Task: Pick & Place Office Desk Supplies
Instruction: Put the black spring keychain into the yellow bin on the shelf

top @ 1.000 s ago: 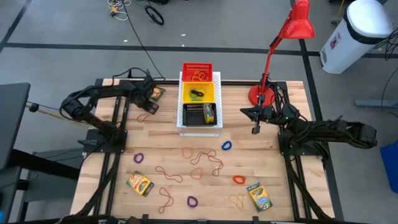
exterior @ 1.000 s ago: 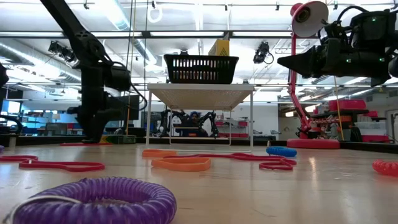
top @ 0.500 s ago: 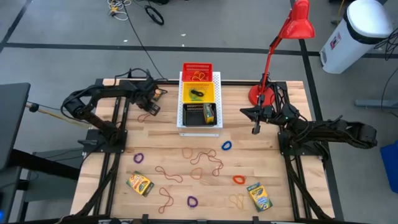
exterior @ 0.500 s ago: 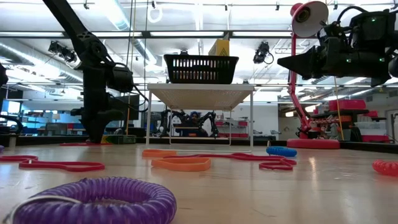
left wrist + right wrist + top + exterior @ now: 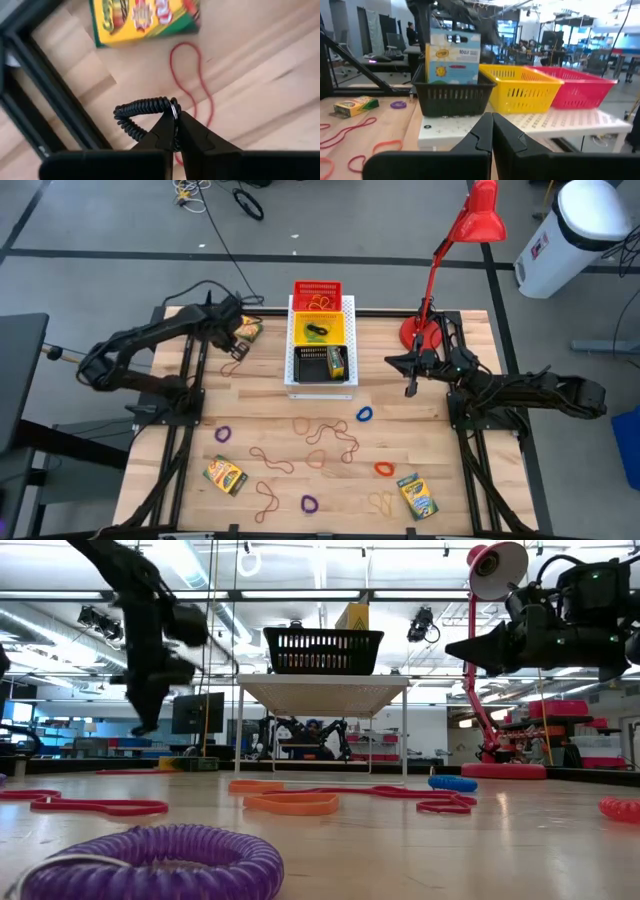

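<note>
My left gripper [image 5: 176,117] is shut on a black coiled elastic loop [image 5: 135,112] at the table's far left [image 5: 233,343], above the wood. Just beyond it a yellow-and-green crayon box [image 5: 145,20] lies flat next to a thin red rubber band [image 5: 192,85]. My right gripper [image 5: 409,388] hovers shut and empty right of the baskets, also seen in the low view [image 5: 452,640]. More loops, rubber bands [image 5: 320,442] and two crayon boxes [image 5: 226,475] [image 5: 417,495] lie on the near half of the table. My left gripper pinches one end of the black loop's coil [image 5: 172,106] between its two fingers, which come from above and point down. The rest of the loop curls out sideways from the fingers. In the low view the fingertips [image 5: 143,725] stand clear above the table.
A red basket [image 5: 317,292], a yellow basket [image 5: 318,328] and a black basket [image 5: 318,365] with a crayon box sit on a white perforated board [image 5: 320,387] at the far middle. A red desk lamp [image 5: 418,332] stands at the far right.
My left gripper has shut on the black loop and risen from the table top, taking the loop up with it. The crayon box and the rubber band have stayed where they were.
</note>
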Robot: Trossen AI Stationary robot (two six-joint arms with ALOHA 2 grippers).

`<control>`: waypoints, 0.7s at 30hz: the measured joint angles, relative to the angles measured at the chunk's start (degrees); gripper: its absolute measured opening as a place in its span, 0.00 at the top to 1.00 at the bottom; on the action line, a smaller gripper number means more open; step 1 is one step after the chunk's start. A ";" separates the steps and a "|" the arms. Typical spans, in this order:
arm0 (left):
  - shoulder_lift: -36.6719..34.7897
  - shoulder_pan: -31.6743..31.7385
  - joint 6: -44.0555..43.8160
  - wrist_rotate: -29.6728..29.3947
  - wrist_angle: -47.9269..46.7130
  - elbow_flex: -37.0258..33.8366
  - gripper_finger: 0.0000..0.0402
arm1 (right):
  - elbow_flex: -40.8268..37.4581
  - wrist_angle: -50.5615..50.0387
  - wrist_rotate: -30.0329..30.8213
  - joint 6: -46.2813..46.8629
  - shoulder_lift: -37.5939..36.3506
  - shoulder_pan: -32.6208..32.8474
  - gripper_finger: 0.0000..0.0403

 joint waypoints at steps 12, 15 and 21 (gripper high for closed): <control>-11.87 -8.26 -2.29 16.26 27.35 1.85 0.96 | -1.49 -0.45 3.36 1.28 0.01 1.40 0.98; -9.46 -10.75 -2.74 20.62 38.68 1.85 0.96 | -1.49 0.02 3.54 1.25 0.01 1.38 0.98; -0.36 -14.16 -1.46 24.09 47.25 6.46 0.96 | -1.49 1.88 3.54 0.58 0.01 1.33 0.98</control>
